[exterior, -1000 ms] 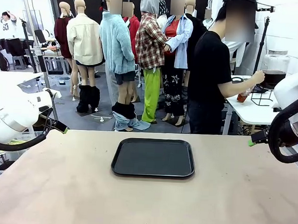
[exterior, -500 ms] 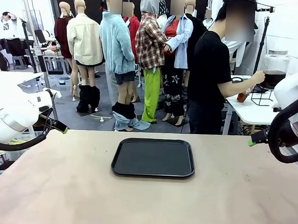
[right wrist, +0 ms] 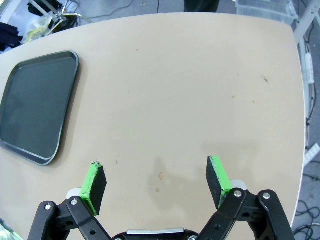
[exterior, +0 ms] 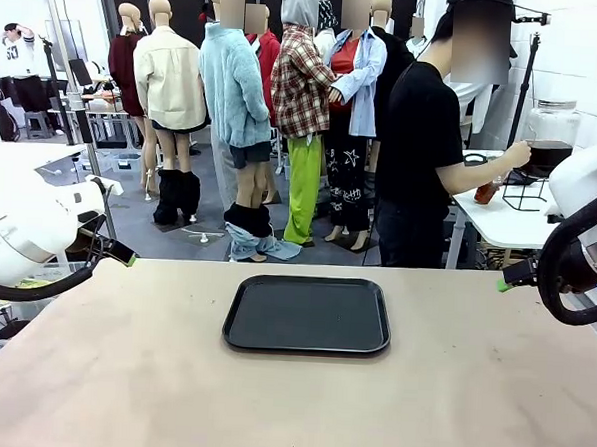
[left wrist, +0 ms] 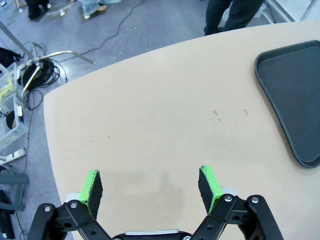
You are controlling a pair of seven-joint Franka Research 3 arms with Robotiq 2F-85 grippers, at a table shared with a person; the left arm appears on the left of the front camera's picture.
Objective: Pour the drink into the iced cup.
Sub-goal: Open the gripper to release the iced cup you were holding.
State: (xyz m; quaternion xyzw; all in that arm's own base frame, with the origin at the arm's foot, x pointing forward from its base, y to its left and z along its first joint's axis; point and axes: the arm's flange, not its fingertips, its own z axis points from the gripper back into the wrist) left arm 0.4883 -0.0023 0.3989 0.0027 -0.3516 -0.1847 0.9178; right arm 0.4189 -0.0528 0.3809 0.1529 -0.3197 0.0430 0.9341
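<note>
front view: a black tray is seen lying bare at the middle of the table. beyond the far edge, a person is turned toward a side table, where a hand is held at a glass dispenser with dark liquid in its lower part. a small cup of reddish-brown liquid, judged to be the drink, is held low beside that hand. whether it contains ice cannot be told at this range. the drink is thus well apart from both arms. the left arm and right arm are parked at the table's sides.

left wrist view: the left gripper is shown released, jaws spread wide with nothing between the green pads. bare table lies below it, and the tray edge is seen to one side.

right wrist view: the right gripper is likewise released and empty, hovering above bare table, with the tray well apart from it.

hazards, as judged from this state: no pouring can be started until cup and drink are placed on the table. should an arm be advanced while the person's hand is setting vessels on the tray, contact or a spill may be caused. a translucent, possibly wet cup may be gripped off-centre and allowed to slip. pouring over ice may cause splashing if the tilt is applied too quickly.
</note>
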